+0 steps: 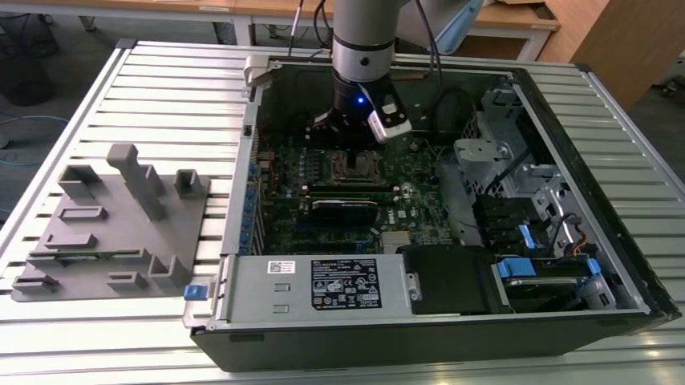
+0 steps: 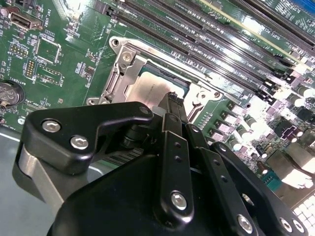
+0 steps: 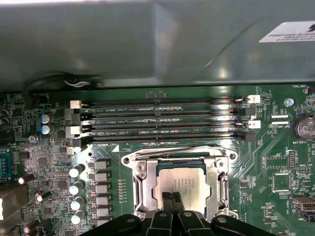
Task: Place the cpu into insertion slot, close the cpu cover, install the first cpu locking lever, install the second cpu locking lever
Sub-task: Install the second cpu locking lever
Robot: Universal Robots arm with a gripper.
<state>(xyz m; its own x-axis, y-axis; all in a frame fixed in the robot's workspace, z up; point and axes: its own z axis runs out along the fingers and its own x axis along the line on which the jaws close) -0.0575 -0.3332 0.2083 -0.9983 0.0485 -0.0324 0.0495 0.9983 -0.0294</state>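
The cpu (image 3: 179,178) (image 2: 150,88), a pale metal square, lies flat in the insertion slot (image 1: 354,168) on the green board. The cpu cover (image 3: 215,179) (image 2: 123,81), a silvery frame, lies around it with the chip showing through its window. My gripper (image 3: 172,197) (image 2: 172,98) (image 1: 351,151) points straight down at the socket. Its two black fingers are pressed together, shut, with nothing between them. The tips sit at the cpu's edge next to the cover frame. I cannot tell whether they touch it. A thin wire lever (image 3: 177,149) runs along one side of the socket.
Long black memory slots (image 3: 162,123) run beside the socket, and a row of capacitors (image 3: 76,189) stands close by. The case wall (image 3: 147,44) rises behind them. A power supply box (image 1: 321,285) fills the case's near side. A grey fixture (image 1: 107,224) stands outside, at the exterior view's left.
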